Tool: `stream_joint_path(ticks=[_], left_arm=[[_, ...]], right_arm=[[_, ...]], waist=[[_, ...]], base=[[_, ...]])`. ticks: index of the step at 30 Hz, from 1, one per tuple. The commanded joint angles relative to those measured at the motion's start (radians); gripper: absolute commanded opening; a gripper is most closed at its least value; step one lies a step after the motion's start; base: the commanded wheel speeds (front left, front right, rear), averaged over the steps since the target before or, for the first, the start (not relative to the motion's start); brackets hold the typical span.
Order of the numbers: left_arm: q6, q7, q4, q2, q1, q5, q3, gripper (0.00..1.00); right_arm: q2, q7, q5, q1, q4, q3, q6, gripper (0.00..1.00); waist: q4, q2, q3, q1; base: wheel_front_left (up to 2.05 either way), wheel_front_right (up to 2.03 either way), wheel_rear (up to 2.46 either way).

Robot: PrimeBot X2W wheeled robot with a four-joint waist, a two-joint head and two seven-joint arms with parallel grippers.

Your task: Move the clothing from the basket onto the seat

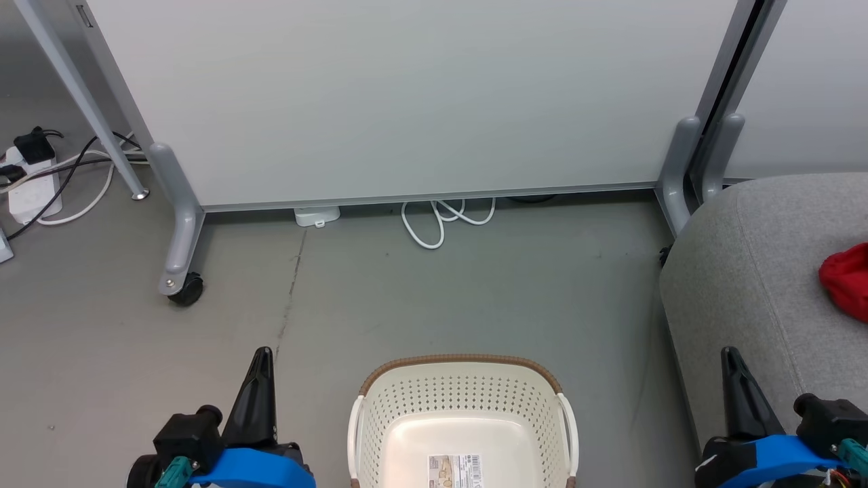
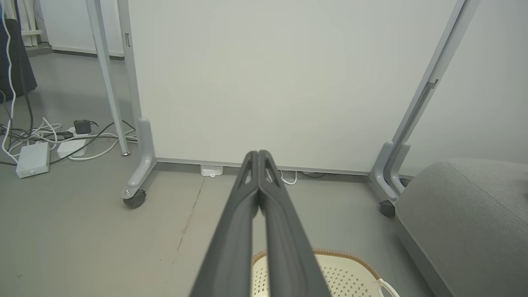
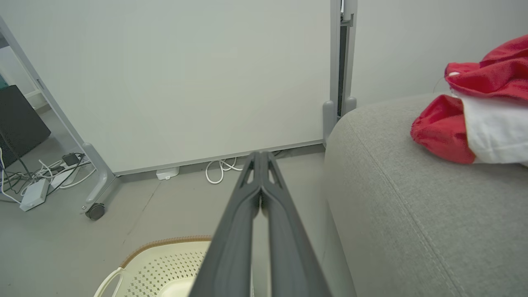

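Lying crumpled on the seat, the clothing has no clear long axis, left fingers and right fingers closed.

white partition panel on castors | white cable loop at its foot | power strip left, grey floor

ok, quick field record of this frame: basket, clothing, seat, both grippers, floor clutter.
basket: on the floor between the arms; no garments in the part in view; barcode sticker on its bottom
clothing: red and white, lying on the seat
seat: grey, to the basket's right
left gripper: shut, empty
right gripper: shut, empty, near the seat's edge
floor clutter: white cable looped under the partition; power strip far left
task: doesn't look done
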Motion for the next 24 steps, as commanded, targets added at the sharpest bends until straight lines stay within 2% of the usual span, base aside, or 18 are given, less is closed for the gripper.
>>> stream_joint_path(ticks=[1, 24], left_arm=[[-0.003, 0.012, -0.017, 0.001, -0.02, -0.054, 0.012, 0.0], [-0.016, 0.11, -0.025, 0.005, -0.047, -0.451, 0.068, 0.0]], right_arm=[[-0.004, 0.014, 0.058, -0.018, -0.014, -0.005, 0.0, 0.0], [-0.006, 0.109, 0.475, -0.032, -0.039, 0.011, 0.0, 0.0]], waist=[[-0.002, 0.0, 0.0, 0.0], [-0.022, 0.0, -0.002, 0.0]], base=[[0.0, 0.0, 0.0], [0.0, 0.0, 0.0]])
